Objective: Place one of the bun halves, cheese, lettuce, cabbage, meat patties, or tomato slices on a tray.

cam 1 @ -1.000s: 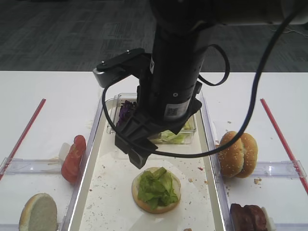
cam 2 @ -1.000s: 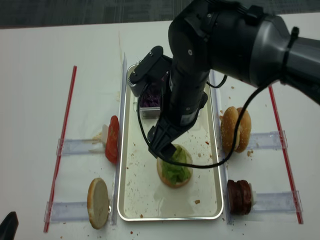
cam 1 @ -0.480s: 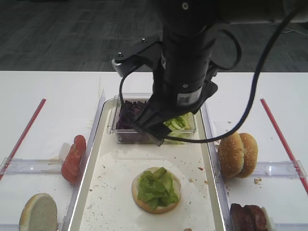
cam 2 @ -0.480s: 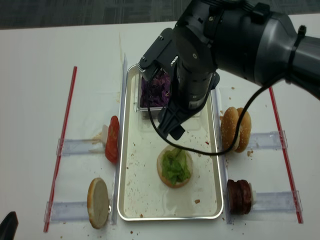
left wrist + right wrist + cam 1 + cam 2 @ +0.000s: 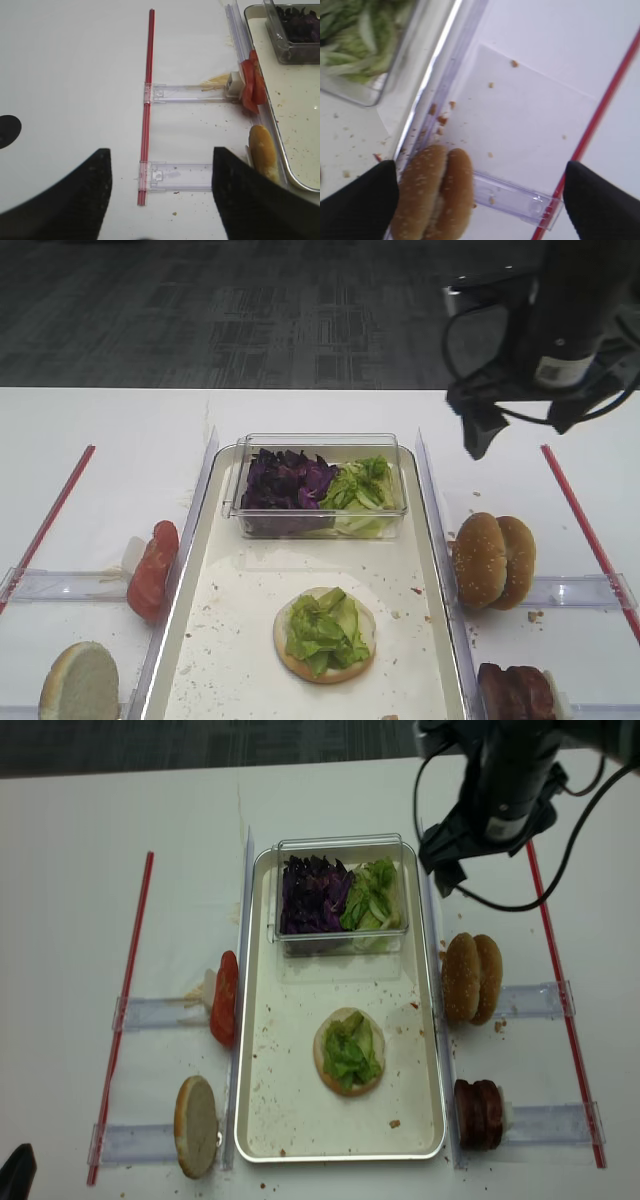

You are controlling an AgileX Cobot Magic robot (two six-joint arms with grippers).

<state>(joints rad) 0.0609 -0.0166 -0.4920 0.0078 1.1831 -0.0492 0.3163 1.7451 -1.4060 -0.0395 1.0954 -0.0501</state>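
Hiding left claw [image 5: 157, 197] tips — cropped.

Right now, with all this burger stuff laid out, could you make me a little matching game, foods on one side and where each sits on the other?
Things:
1. cabbage
2. tomato slices
3. meat patties
4. lettuce on a bun half

Places:
A. middle of the tray
B. outside the tray's left edge
C. in the clear plastic box
D. outside the tray's right edge, near corner

Pairs: 1-C, 2-B, 3-D, 4-A
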